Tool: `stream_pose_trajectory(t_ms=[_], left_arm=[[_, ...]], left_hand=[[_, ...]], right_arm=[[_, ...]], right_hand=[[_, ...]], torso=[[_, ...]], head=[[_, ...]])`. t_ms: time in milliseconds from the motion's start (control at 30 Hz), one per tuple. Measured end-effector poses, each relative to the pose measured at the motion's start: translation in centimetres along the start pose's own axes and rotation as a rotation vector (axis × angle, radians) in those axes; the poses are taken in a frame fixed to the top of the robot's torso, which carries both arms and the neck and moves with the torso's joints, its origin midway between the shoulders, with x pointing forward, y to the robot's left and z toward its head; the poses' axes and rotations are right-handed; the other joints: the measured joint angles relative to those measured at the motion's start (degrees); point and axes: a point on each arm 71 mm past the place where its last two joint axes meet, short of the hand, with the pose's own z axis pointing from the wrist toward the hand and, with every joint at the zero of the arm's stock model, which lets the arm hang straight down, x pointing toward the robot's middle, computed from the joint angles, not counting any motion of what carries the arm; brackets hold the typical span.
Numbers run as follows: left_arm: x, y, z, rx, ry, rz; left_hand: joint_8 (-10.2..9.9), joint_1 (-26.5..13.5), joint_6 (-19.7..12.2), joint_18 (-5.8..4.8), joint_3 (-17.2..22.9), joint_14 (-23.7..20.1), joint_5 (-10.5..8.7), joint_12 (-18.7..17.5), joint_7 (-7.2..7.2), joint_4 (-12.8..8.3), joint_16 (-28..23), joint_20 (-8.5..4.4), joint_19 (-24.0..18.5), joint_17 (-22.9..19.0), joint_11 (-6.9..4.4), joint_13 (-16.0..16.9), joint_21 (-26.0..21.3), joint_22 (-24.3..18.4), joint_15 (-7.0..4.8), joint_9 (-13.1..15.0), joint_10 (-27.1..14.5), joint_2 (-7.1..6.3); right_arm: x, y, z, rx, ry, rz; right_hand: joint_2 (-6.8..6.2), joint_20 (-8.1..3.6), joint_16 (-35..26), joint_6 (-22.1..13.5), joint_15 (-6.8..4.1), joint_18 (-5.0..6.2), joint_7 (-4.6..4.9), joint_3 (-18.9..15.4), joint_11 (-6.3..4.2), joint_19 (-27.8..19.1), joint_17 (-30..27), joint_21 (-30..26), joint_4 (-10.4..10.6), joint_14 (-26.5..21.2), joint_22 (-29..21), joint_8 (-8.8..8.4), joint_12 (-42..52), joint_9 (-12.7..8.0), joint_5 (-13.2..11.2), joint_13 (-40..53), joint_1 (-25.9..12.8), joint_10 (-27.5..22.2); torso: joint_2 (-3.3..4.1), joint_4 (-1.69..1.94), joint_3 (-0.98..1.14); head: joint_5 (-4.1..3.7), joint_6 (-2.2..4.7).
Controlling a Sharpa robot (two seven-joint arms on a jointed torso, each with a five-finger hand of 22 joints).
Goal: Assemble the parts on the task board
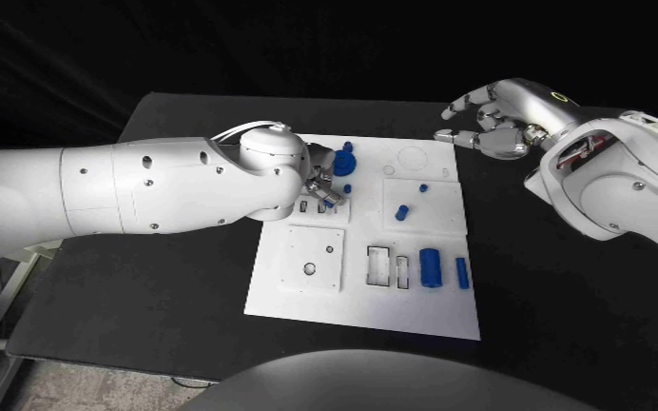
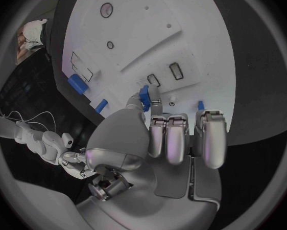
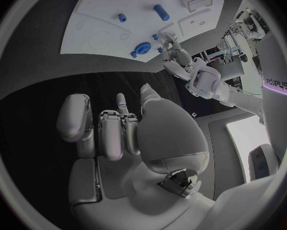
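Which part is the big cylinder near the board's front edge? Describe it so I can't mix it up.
On the white task board, look at the near right part. The large blue cylinder lies there, right of two rectangular slots. It is thicker than the slim blue bar on its right.

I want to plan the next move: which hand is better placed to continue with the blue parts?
Left. The left hand is over the white board, fingers at a small blue part. The right hand hovers beside the board, holding nothing.

We seem to be in a robotics lab: a black table [image 1: 164,287] against black drapery, a white task board [image 1: 359,308] of slotted fixtures, and cabled equipment racks [image 3: 240,36] behind.
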Motion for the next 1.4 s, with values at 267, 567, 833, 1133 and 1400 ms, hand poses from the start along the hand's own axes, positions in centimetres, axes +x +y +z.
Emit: stream_pose_trajectory(t_ms=[267, 567, 833, 1133, 1400], left_arm=[[0.1, 0.6, -0.2, -0.008, 0.002, -0.007], [0.3, 1.9, -0.6, -0.024, 0.013, -0.035], [0.8, 3.1, -1.0, -0.040, 0.051, -0.098], [1.0, 3.4, -1.2, -0.042, 0.075, -0.168], [1.0, 3.2, -1.4, -0.037, 0.050, -0.228]], left_hand=[[-1.42, 2.18, 0.13, 0.00, 3.94, 0.00, 0.62, 0.00, -0.09, -1.23, 0.00, -0.02, -0.02, 0.00, 0.01, -0.04, 0.00, -0.01, 0.00, 0.69, -0.01, -1.00], [-2.47, 3.51, 0.78, 0.01, 9.20, 0.24, 1.11, 0.00, 0.11, -1.85, 0.00, -0.20, -0.21, 0.00, -0.37, -0.20, -0.23, -0.01, -0.24, 2.10, -0.07, -2.18], [-3.17, 2.57, 1.16, 0.00, 12.99, 0.24, 1.55, -0.01, 0.48, 0.33, 0.00, -0.20, -0.21, 0.05, -0.57, -0.18, -0.23, -0.02, -0.24, 3.70, 0.14, -3.57], [-4.24, 0.34, 1.33, 0.00, 18.59, 0.24, 1.55, -0.02, 0.51, -0.07, 0.00, -0.20, -0.21, 0.04, -0.64, -0.15, -0.69, -0.02, -0.24, 4.79, 0.21, -5.26], [-5.10, -0.86, 1.33, 0.00, 21.50, 0.24, 1.45, -0.02, 0.52, 0.00, 0.00, -0.20, -0.20, 0.04, -0.42, -0.16, -1.12, -0.03, -0.24, 5.26, 0.00, -5.87]], right_arm=[[0.0, -0.1, 0.0, 0.002, 0.002, 0.001], [0.1, -0.2, 0.0, 0.006, 0.007, 0.001], [0.2, -0.2, 0.0, 0.010, 0.017, 0.000], [0.3, -0.2, 0.0, 0.016, 0.031, -0.001], [0.4, -0.3, 0.0, 0.021, 0.042, -0.002]], right_hand=[[0.17, 0.00, 0.00, 0.00, 0.00, 0.00, 0.00, 0.00, 0.00, 0.00, 0.00, 0.00, 0.00, 0.00, 0.00, 0.00, 0.00, 0.00, 0.00, 0.00, 0.17, 0.00], [0.53, 0.00, -0.01, 0.12, 0.00, 0.00, 0.12, 0.00, 0.00, 0.00, 0.00, -0.25, 0.00, 0.00, -0.01, -0.01, -0.25, -0.17, 0.91, 0.00, 0.53, 0.00], [1.13, 0.00, -0.23, 0.21, 0.00, -0.01, 0.21, 0.00, 0.00, 0.00, -0.01, -0.76, 0.00, 0.00, 0.04, -0.22, -0.24, -0.47, 3.51, 0.01, 1.13, 0.00], [1.43, 0.00, -0.45, 0.21, 0.00, 0.00, 0.21, 0.01, 0.00, 0.00, -0.01, -1.11, -0.33, 0.00, 0.03, -0.44, -0.45, -0.69, 5.12, 0.01, 1.43, 0.00], [1.73, 0.00, -0.66, 0.59, 0.00, 0.89, 0.23, 0.16, 0.00, 0.00, 0.01, -1.44, -0.49, 0.00, 0.03, -0.44, -0.44, -0.77, 5.90, 0.04, 1.74, 0.00]], torso=[[0.00, 0.01, -0.01], [-0.01, 0.04, -0.01], [-0.04, 0.04, 0.01], [-0.04, 0.01, 0.01], [0.01, -0.02, 0.01]], head=[[-0.08, 0.00], [-0.06, 0.00], [0.14, 0.00], [0.44, 0.00], [0.71, 0.00]])
